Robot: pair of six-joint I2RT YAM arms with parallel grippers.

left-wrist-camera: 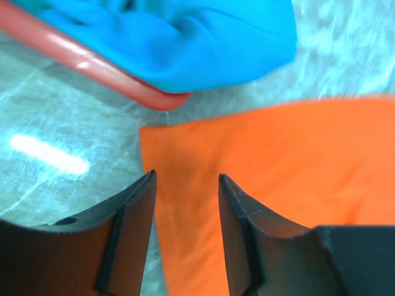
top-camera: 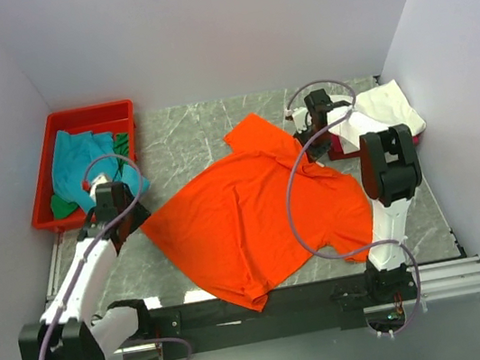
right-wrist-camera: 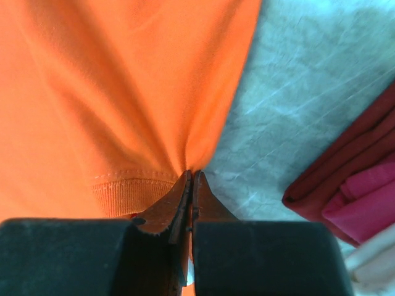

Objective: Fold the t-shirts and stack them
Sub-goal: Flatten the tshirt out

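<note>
Pinching the orange t-shirt (top-camera: 255, 214) with right fingers (right-wrist-camera: 191, 185), left fingers (left-wrist-camera: 137, 213) parted, I face grey marbled bench (top-camera: 195, 128) and white walls (top-camera: 198, 31).

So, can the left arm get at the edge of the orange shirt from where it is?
Probably yes: the left gripper hangs open right over the orange shirt at its edge, with nothing between them. The red tray sits just beyond.

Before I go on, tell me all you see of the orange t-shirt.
The orange t-shirt is plain soft knit with a ribbed band. It lies spread nearly flat, slanted, on the grey marbled table, one corner reaching the near edge. The right hand is shut on a pinch of cloth beside the band; the open left hand hovers over its left corner.
</note>
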